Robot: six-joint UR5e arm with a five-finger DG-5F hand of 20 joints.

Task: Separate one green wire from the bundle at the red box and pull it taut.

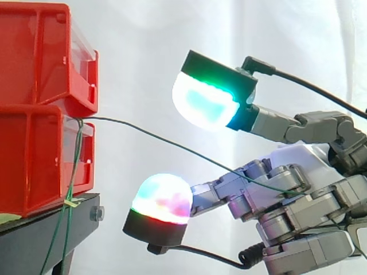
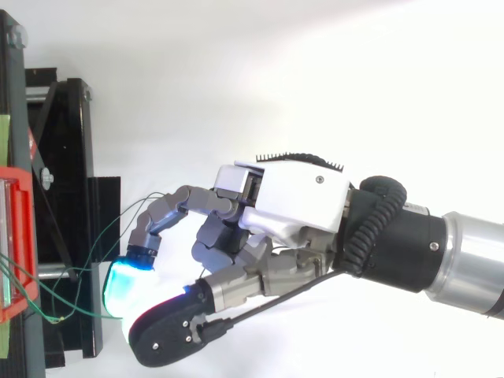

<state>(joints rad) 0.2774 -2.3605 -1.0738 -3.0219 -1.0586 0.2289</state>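
Two red bins are stacked at the left, the upper (image 1: 40, 57) on the lower (image 1: 34, 160). Between them a single green wire (image 1: 172, 144) leaves the box and runs down to the right in a nearly straight line with a slight sag. It ends among the curled fingers of my hand (image 1: 304, 166), which is shut on it. One glowing fingertip pad (image 1: 203, 103) sticks out above the wire and another (image 1: 163, 200) below it. The rest of the green bundle (image 1: 71, 189) hangs down the front of the lower bin. From above, my hand (image 2: 299, 201) sits right of the bin (image 2: 16, 236).
The bins rest on a black stand (image 1: 51, 229), whose frame (image 2: 67, 157) runs along the left edge in the top view. Loose green wire loops (image 2: 79, 311) lie over the stand near the glowing pads. A white curtain hangs behind.
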